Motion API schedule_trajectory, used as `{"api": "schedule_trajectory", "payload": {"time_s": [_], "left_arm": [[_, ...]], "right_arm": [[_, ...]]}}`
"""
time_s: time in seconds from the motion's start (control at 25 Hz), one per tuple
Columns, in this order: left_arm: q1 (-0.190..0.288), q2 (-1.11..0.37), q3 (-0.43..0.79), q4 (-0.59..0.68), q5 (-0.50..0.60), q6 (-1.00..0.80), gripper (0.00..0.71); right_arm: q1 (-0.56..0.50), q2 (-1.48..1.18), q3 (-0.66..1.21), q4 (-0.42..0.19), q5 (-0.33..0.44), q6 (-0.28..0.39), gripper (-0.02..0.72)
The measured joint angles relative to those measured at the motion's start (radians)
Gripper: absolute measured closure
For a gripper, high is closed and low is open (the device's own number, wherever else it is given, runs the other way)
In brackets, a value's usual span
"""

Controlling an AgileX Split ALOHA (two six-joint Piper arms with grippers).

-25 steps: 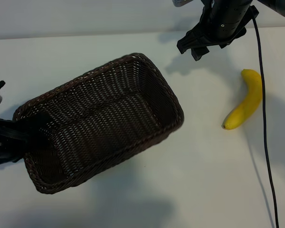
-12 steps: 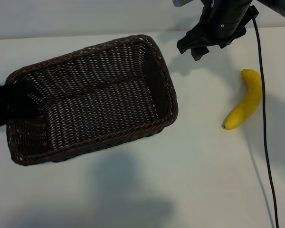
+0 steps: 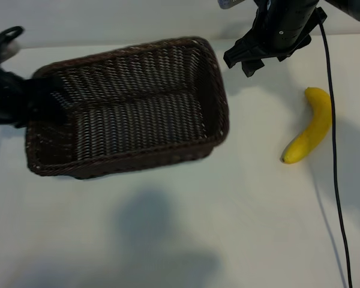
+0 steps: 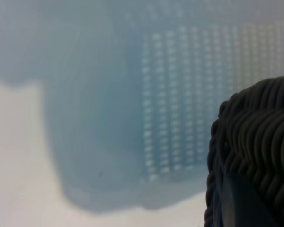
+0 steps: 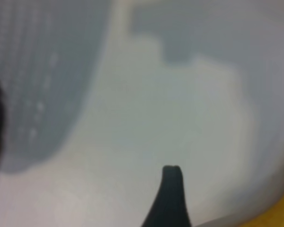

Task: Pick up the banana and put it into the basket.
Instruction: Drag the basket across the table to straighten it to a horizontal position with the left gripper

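Note:
The dark brown wicker basket [image 3: 126, 51] hangs tilted above the white table, and its shadow falls on the table below it. My left gripper [image 3: 39, 99] is shut on the basket's short left wall; in the left wrist view the braided rim [image 4: 255, 142] fills one side close up. The yellow banana [image 3: 312, 127] lies on the table to the right, clear of the basket. My right gripper [image 3: 240, 65] hovers open and empty at the back, just past the basket's far right corner. One of its dark fingers [image 5: 170, 194] shows in the right wrist view, with a yellow sliver of banana [image 5: 283, 216] at the corner.
A black cable [image 3: 334, 156] runs from the right arm down across the table, passing just right of the banana. The white table [image 3: 240, 228] stretches bare in front of the basket and the banana.
The left gripper has swung the basket toward the back and turned it, so its long side now lies nearly level across the view. The right gripper and the banana have not moved.

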Motion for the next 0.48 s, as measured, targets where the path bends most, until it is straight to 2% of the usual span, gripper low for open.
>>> {"api": "schedule_trajectory", "payload": {"time_s": [0.24, 0.48], "left_arm": [[-0.079, 0.114, -0.099, 0.041, 0.005, -0.024, 0.559], [-0.101, 0.198, -0.160, 0.071, 0.002, -0.057, 0.559]], "right_arm": [[0.000, 0.000, 0.000, 0.000, 0.001, 0.001, 0.109], [0.000, 0.000, 0.000, 0.000, 0.001, 0.001, 0.109]]}}
